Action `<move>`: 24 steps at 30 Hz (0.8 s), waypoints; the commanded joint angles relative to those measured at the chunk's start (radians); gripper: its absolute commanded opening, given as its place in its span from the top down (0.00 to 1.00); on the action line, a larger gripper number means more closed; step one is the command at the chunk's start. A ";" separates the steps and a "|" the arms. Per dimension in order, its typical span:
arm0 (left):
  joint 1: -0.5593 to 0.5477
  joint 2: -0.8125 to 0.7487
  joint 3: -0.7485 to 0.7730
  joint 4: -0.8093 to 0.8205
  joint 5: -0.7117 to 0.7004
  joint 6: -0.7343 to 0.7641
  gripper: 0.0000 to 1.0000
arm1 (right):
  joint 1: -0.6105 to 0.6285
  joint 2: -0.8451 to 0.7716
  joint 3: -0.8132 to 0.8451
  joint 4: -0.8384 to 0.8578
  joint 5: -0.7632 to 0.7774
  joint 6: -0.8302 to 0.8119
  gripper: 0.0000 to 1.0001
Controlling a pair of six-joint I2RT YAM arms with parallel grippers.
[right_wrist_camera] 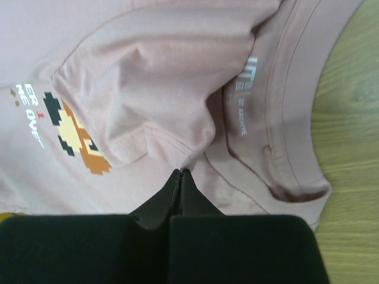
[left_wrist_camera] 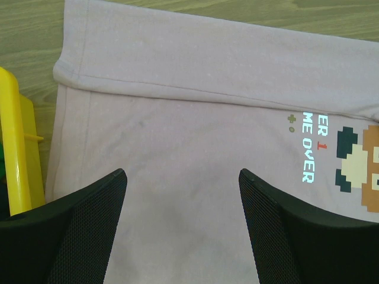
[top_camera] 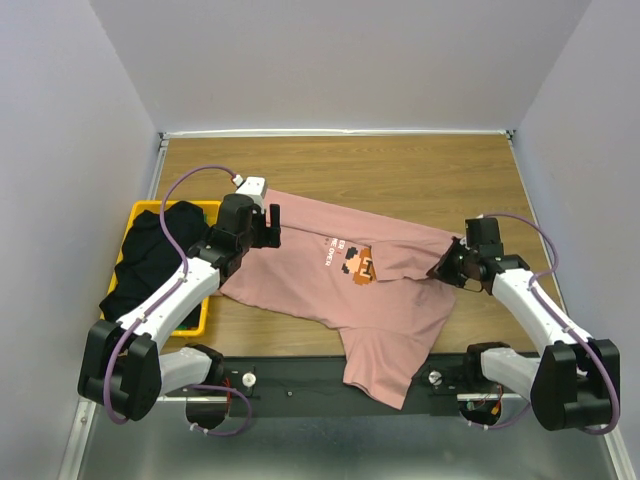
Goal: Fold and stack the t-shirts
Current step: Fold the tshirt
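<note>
The dusty-pink t-shirt (top_camera: 345,285) lies across the table (top_camera: 400,170), its long axis running from my left arm to my right. The hem (left_wrist_camera: 68,148) sits under my left pincer (left_wrist_camera: 182,177), which is spread above the cloth. The collar (right_wrist_camera: 290,118) is just beside my right pincer (right_wrist_camera: 180,176), which is pinching a fold of shirt. The coming fold, I judge, turns on that axis.
</note>
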 commanded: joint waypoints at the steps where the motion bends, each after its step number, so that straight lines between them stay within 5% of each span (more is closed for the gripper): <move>1: -0.006 -0.007 0.006 0.012 0.027 0.013 0.16 | -0.002 -0.032 -0.032 -0.054 -0.079 0.035 0.99; 24: -0.006 -0.004 0.008 0.010 0.033 0.013 0.16 | 0.141 0.000 0.009 -0.057 -0.091 0.101 0.98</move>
